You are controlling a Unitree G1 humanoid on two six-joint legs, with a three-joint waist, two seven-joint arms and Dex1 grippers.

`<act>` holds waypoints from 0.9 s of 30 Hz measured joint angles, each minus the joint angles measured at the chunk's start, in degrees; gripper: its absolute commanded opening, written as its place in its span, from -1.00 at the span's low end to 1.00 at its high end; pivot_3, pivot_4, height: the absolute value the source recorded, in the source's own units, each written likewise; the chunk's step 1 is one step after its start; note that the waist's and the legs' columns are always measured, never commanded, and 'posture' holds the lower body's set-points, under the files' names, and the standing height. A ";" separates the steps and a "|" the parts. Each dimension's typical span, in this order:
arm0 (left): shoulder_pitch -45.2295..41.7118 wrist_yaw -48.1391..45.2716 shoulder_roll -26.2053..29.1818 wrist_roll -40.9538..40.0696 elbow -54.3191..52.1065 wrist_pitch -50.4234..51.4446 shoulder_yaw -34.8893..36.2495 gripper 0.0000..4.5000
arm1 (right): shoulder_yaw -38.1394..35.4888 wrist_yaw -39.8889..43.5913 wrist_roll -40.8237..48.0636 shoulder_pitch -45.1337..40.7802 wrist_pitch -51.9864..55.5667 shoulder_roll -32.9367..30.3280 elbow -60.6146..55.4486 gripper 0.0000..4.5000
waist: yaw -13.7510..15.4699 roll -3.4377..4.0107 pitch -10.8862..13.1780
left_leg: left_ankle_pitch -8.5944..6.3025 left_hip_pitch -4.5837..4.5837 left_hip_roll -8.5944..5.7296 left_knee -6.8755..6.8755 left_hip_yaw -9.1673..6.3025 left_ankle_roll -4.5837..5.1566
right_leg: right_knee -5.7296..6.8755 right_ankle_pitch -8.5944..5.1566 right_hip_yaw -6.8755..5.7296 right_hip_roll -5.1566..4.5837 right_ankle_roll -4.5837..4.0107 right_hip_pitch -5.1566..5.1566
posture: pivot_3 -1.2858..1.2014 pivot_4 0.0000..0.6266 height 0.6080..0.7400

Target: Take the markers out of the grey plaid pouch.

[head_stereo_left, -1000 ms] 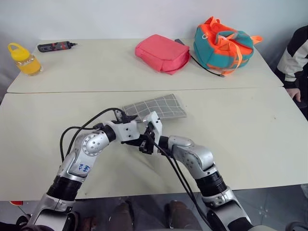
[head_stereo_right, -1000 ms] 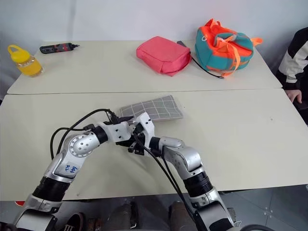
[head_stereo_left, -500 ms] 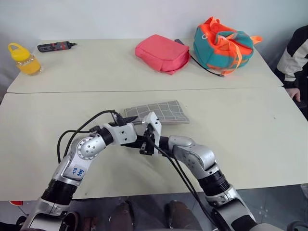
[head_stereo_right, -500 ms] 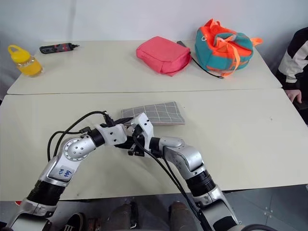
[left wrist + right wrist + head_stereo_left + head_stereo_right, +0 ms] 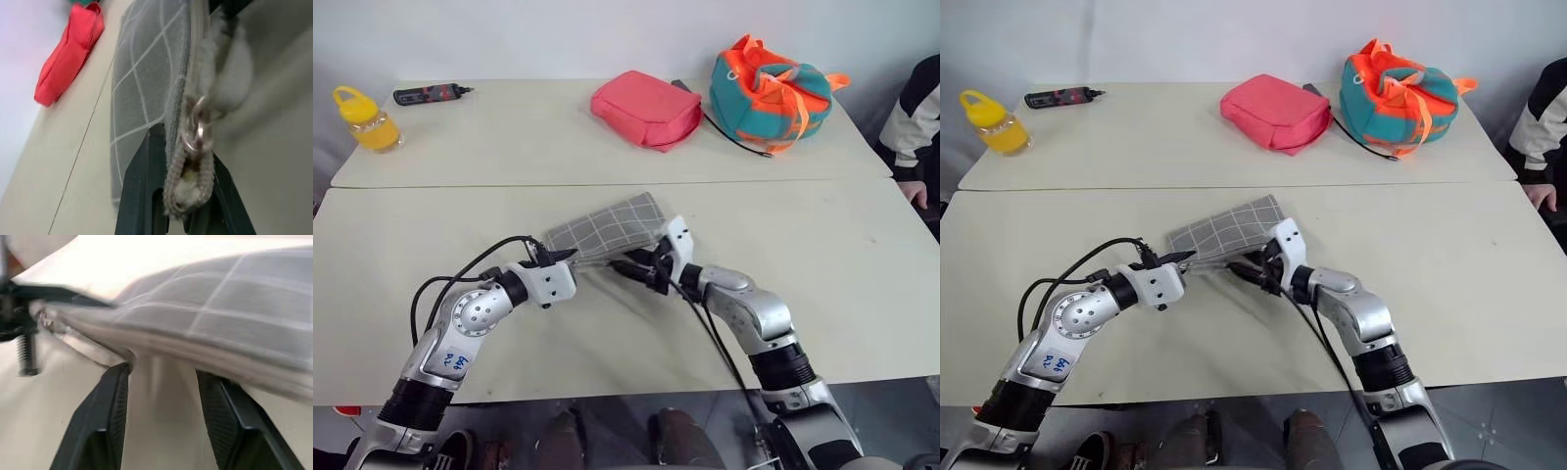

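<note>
The grey plaid pouch [image 5: 607,225] hangs tilted just above the near table, its far corner raised. My left gripper [image 5: 570,257] is shut on the pouch's near end. In the left wrist view the fingers [image 5: 146,161] pinch the fabric beside the small ring pull [image 5: 195,134]. My right gripper [image 5: 630,266] sits under the pouch's front edge, open. Its fingers [image 5: 110,401] stand apart in the right wrist view, with the pouch [image 5: 234,298] just beyond them and nothing between. The markers are hidden.
On the far table lie a pink pouch [image 5: 644,108], a teal-and-orange bag [image 5: 769,90], a yellow bottle [image 5: 362,119] and a black-and-red pen-like tool [image 5: 429,94]. A person's sleeve [image 5: 913,117] shows at the right edge. A seam [image 5: 783,180] separates the two tables.
My right gripper has let go near the left gripper, slid right along the pouch's front edge and opened. The pouch has swung, its far end now raised.
</note>
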 measured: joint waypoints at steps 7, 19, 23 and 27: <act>-0.14 0.00 0.52 0.07 0.13 -0.89 0.54 -1.00 | -0.45 3.23 1.28 1.25 1.70 -1.33 -1.19 -0.01 | 0.08 0.00 0.00 | -0.06 0.00 0.06 0.00 0.03 -0.05 | -0.02 0.01 0.22 0.11 0.01 -0.06 | 0.03 -0.52 1.00; -0.32 -0.09 0.39 0.52 -0.03 -0.70 0.51 -1.00 | -0.51 2.23 7.23 2.33 8.98 3.37 -6.78 -0.01 | 0.16 0.00 0.00 | -0.08 0.00 0.15 0.08 0.09 -0.08 | -0.02 0.01 0.40 0.25 0.01 -0.07 | 0.03 -0.52 1.00; -0.32 -0.50 0.31 0.53 -0.20 -0.68 0.51 -1.00 | -0.69 1.15 7.24 2.33 9.12 3.83 -6.73 -0.01 | 0.12 0.00 0.00 | -0.08 0.00 0.16 0.08 0.10 -0.08 | -0.01 0.01 0.43 0.27 0.01 -0.09 | 0.03 -0.52 1.00; -0.32 -0.60 -0.12 0.77 -0.82 -0.58 0.40 -1.00 | -0.98 0.80 7.78 2.32 10.11 4.99 -6.72 -0.27 | 0.13 0.00 0.00 | -0.09 0.00 0.16 0.09 0.12 -0.09 | -0.01 0.01 0.46 0.28 0.01 -0.09 | 0.03 -0.52 1.00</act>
